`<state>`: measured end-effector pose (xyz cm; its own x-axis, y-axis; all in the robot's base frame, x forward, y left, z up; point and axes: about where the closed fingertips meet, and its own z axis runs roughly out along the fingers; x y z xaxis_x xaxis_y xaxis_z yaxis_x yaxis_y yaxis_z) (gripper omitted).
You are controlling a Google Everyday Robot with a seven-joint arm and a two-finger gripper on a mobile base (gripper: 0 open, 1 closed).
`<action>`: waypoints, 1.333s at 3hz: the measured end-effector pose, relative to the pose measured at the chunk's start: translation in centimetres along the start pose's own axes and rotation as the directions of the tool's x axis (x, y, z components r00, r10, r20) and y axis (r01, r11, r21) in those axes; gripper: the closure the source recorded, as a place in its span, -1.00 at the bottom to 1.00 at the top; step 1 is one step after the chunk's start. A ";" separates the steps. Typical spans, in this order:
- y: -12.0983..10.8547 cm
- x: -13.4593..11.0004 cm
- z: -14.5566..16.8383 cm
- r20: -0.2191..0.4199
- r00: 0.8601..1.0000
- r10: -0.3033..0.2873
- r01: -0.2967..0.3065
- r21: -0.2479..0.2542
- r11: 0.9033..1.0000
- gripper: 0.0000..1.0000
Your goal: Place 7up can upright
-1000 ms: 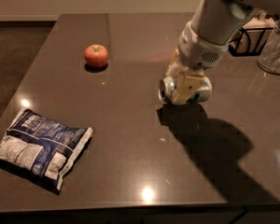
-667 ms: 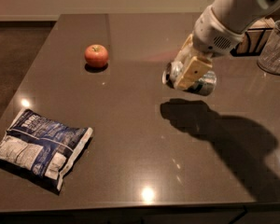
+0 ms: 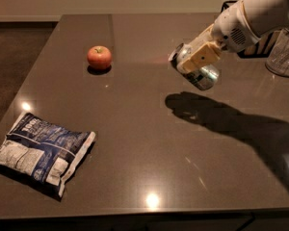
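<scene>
My beige two-finger gripper (image 3: 196,61) grasps the small silver 7up can (image 3: 207,77), tilted, seemingly clear of the dark grey table (image 3: 135,148); round red apple (image 3: 99,57) well apart.

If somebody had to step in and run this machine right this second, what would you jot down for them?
Gripper: over the right half of the table, fingers shut on the 7up can.
Can: held in the air and tilted well off upright. Its shadow falls on the table apart from it, so it is not resting on anything.
Done: can grasped and lifted.
Left: turn the can upright, lower it onto bare table, then open the fingers and pull away.
Nearby: apple to the left, chip bag at the near left corner, glass at the right edge.
</scene>
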<state>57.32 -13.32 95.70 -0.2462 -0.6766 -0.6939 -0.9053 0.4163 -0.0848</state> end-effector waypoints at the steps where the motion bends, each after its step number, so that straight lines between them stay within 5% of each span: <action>1: -1.7 -0.5 0.6 0.126 0.986 0.105 -0.113 0.064 0.991 1.00; 2: -2.8 -0.8 1.3 0.263 0.952 0.155 -0.188 0.105 0.977 1.00; 4: -3.8 -0.2 2.4 0.513 0.848 0.136 -0.246 0.153 0.957 1.00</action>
<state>61.66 -13.26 94.44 -0.1543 -0.2054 -0.9665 -0.7529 0.6579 -0.0196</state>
